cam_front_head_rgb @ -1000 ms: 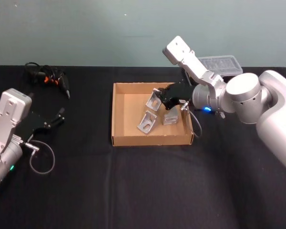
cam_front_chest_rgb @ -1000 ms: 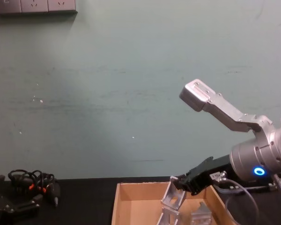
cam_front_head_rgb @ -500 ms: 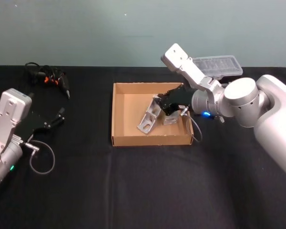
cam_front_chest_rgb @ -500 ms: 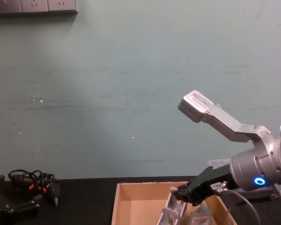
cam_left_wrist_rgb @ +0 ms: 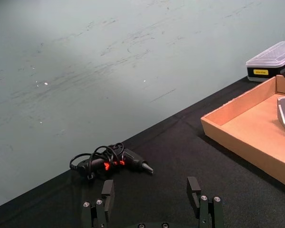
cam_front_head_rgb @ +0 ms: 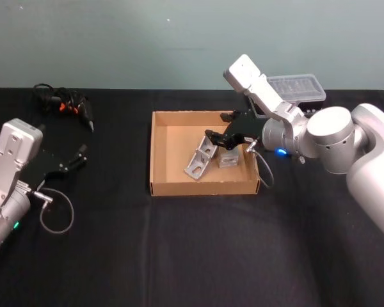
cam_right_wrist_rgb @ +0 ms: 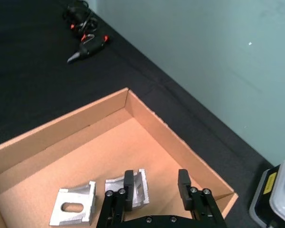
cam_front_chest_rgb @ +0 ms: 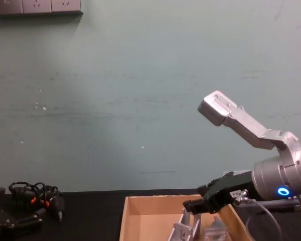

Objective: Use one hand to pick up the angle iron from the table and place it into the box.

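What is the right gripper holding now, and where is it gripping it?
Nothing. The right gripper is open above the box, with empty space between its fingers; the angle irons lie loose on the box floor. The left gripper is also open and empty.

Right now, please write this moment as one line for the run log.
phase: release done | right gripper: open, over box | angle irons: in box, none held | left gripper: open, parked above table

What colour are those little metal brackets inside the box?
Silver-grey, bare metal. The brackets in the box show best in the right wrist view.
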`<move>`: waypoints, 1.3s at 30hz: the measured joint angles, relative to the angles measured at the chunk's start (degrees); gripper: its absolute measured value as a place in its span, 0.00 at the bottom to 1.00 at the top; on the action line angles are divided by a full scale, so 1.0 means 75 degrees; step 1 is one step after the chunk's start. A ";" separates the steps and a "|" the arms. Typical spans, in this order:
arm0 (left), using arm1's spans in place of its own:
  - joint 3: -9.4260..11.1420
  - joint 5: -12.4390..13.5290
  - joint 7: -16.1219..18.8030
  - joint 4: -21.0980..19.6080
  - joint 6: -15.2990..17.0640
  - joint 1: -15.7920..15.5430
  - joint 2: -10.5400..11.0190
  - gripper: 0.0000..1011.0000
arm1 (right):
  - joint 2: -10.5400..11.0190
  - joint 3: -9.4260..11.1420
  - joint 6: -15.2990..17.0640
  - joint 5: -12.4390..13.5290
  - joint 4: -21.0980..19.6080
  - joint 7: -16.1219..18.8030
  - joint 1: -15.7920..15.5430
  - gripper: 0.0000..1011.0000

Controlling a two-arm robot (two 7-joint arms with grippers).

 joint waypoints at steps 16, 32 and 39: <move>0.0000 0.0000 0.0000 0.0000 0.0000 0.0000 0.0000 0.99 | 0.0465 0.0738 -0.0284 -0.0136 -0.2002 -0.0820 -0.1241 0.99; 0.0000 0.0000 0.0000 0.0000 0.0000 0.0000 0.0000 0.99 | 0.1043 0.1319 -0.0949 -0.0767 -0.3500 -0.1776 -0.2647 0.99; 0.0000 0.0000 0.0000 0.0000 0.0000 0.0000 0.0000 0.99 | 0.1156 0.1520 -0.1238 -0.1047 -0.3679 -0.2093 -0.3070 0.99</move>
